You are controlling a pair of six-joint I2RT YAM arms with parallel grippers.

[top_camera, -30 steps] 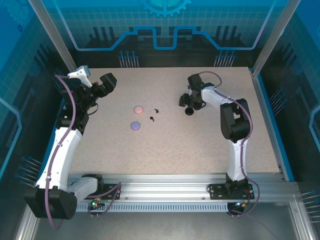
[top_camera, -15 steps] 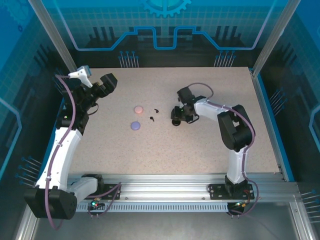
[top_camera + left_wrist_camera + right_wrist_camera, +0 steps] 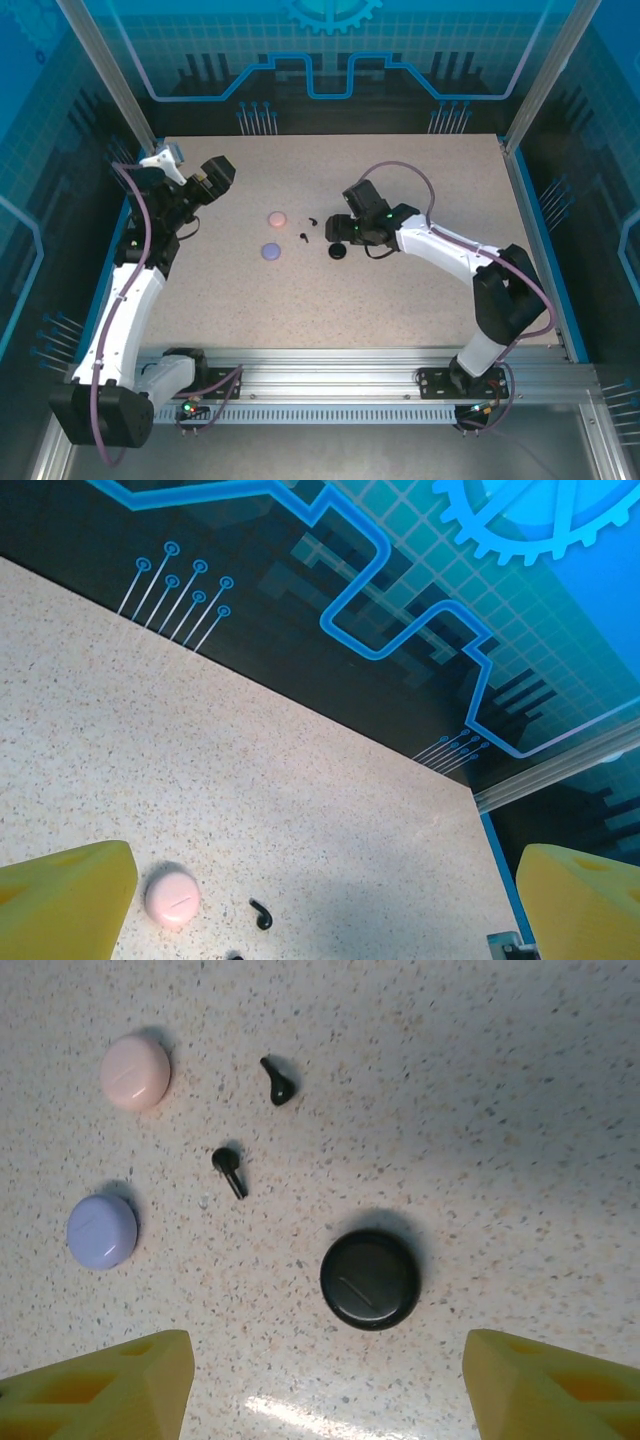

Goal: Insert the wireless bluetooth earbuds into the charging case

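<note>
Setup's basically a little booth: a speckled beige worktop [image 3: 400,290] boxed in by dark wall panels [image 3: 200,70] printed with bright blue circuit lines, plus a gear graphic [image 3: 330,14] at the top of the back one. Silver aluminium posts [image 3: 108,75] rise at the back corners. A slotted aluminium rail [image 3: 330,385] runs along the near edge and blue trim [image 3: 543,250] lines the right side. There's a soft glare patch [image 3: 290,1410] on the surface.

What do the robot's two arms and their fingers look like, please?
The left arm and right arm have white shells with black joints and bases. A purple cable loops along each. Their fingers are blocky and yellow.
</note>
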